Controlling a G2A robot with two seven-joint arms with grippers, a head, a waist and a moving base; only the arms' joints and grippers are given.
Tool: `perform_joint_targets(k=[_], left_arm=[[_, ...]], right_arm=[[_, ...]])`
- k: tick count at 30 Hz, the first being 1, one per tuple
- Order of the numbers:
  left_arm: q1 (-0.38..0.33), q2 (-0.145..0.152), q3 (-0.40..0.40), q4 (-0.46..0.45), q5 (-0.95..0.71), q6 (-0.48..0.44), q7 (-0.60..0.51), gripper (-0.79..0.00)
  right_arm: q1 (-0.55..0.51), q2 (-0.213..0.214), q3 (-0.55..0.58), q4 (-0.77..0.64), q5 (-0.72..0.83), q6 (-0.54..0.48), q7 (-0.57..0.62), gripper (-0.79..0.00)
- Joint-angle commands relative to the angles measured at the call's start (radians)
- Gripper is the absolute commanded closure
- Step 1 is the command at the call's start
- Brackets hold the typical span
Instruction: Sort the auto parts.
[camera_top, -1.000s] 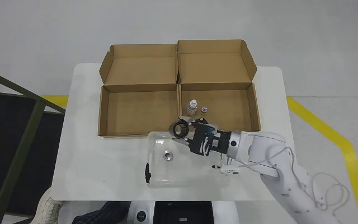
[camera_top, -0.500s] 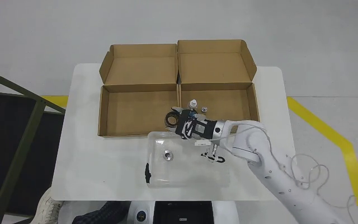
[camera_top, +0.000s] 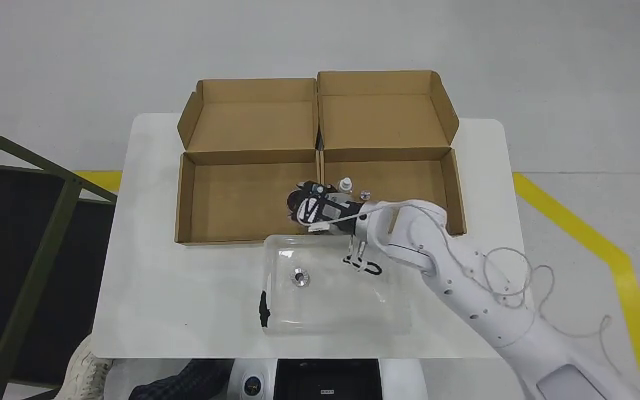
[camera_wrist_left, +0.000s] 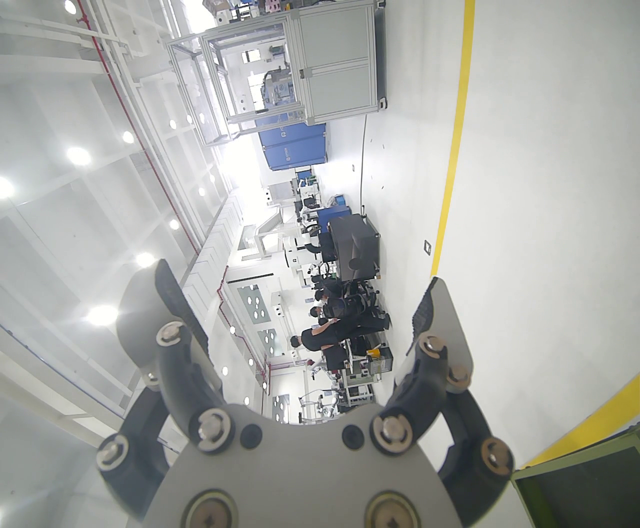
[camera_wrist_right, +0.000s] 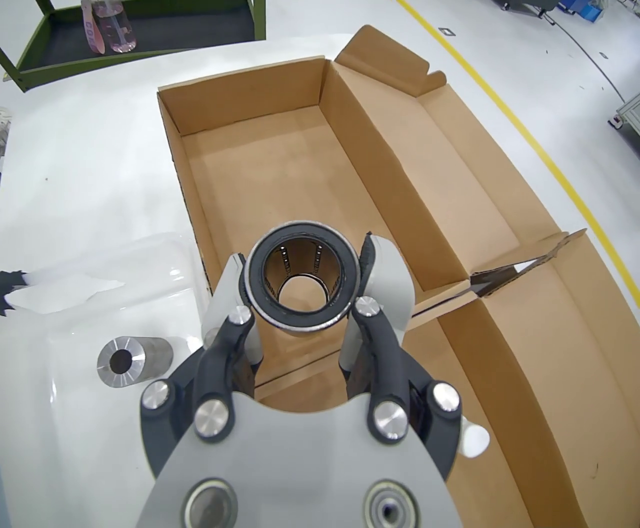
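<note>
Two small parts (camera_top: 345, 185) in right box (camera_top: 410, 195) too small to identify.

The left hand (camera_wrist_left: 299, 278), fingers (camera_wrist_left: 442, 320) spread wide, faces a yellow-lined white floor (camera_wrist_left: 540, 200).

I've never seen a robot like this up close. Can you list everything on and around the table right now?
Table: one, white, under everything.
Left box: one, brown cardboard, lid open, far half of the table.
Right box: one, brown cardboard, lid open, beside the left box.
White-capped part: one, white, in the right box.
Silvery part: one, metal, next to it.
Clear tray: one, see-through, in front of the boxes.
Metal cylinder: one, silver, in the tray.
Black piece: one, at the tray's left edge.
Bearing: one, black-rimmed metal, held over the left box.
Green frame: one, left of the table.
Right gripper: fingers shut on the bearing.
Left gripper: fingers open, empty.
</note>
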Motion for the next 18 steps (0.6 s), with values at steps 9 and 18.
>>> perform_joint_targets(k=[9, 18], left_arm=[[0.000, 0.000, 0.000, 0.000, 0.000, 0.000, 0.000, -0.785], [0.000, 0.000, 0.000, 0.000, 0.000, 0.000, 0.000, -0.785]], right_arm=[[0.042, -0.034, -0.050, 0.084, 0.002, 0.019, 0.029, 0.000], [0.075, -0.065, -0.085, 0.164, 0.015, 0.028, 0.042, 0.000]])
